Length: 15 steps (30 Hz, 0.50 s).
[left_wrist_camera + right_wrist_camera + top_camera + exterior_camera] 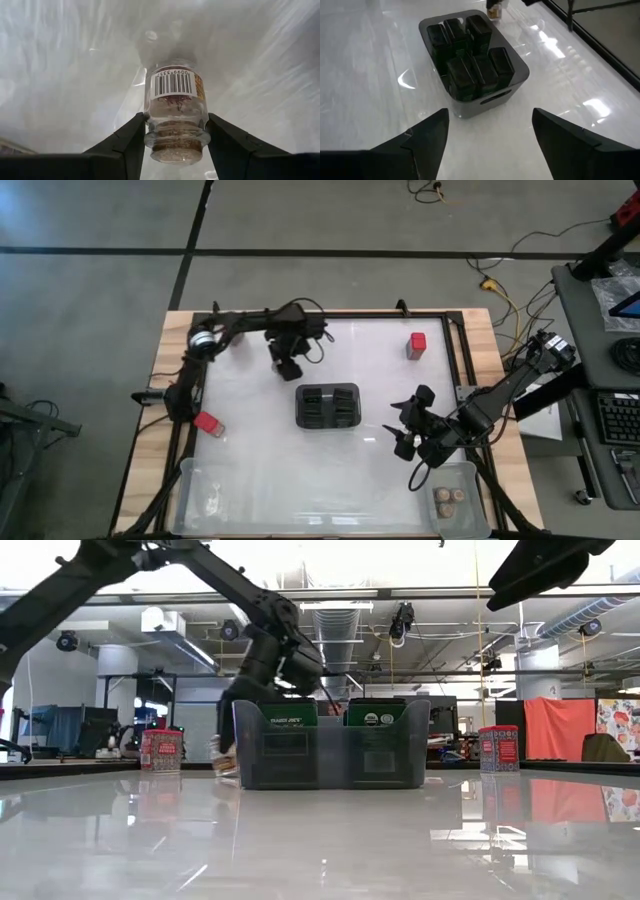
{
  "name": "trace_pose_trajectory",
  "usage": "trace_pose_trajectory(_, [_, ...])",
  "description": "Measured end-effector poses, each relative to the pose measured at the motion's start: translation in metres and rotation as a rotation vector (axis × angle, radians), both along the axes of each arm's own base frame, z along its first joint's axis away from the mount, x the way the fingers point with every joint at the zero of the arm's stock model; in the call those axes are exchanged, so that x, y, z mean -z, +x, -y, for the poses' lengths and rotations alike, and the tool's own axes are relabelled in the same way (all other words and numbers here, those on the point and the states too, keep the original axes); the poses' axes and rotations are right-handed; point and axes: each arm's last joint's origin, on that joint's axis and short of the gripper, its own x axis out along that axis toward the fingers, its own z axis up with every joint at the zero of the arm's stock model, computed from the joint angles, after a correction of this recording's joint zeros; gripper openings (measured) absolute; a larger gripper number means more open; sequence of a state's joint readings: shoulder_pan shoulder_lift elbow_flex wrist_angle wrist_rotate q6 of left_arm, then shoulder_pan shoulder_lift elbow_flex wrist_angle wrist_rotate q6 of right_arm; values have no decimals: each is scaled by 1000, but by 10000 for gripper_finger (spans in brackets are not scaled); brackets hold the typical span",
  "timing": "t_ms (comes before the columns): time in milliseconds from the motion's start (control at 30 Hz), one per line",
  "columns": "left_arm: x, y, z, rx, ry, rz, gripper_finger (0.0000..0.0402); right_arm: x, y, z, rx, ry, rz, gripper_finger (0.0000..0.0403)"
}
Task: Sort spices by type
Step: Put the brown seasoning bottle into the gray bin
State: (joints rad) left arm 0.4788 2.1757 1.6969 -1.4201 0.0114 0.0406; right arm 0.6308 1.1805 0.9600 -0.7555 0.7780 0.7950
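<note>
While the left gripper (285, 365) sits in the upper middle of the high view, its two dark fingers (125, 145) clamp a small round clear glass spice jar with a tan cork top and a barcode label (176, 117) over the glossy white table (380, 470). Lower right in that view, the right gripper (405, 430) hovers with its jaws spread wide and nothing between them, facing the dark rectangular slotted holder (328, 407) at centre. One red boxy spice container (417, 345) stands at upper right, another (207, 423) at left. Three more cork-topped jars (448, 499) sit in the clear plastic bin (470, 520) at lower right.
</note>
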Motion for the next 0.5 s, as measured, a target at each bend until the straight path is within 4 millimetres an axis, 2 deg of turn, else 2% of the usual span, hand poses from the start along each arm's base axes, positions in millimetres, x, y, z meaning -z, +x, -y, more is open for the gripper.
trace_pose_trajectory(167, [2,13,-9,-7,-15,-8,168,0,0,0,-22,-22,-9,284])
trace_pose_trajectory(500, [-11,30,-29,-61,19,156,177,0,0,0,-49,-53,-24,295])
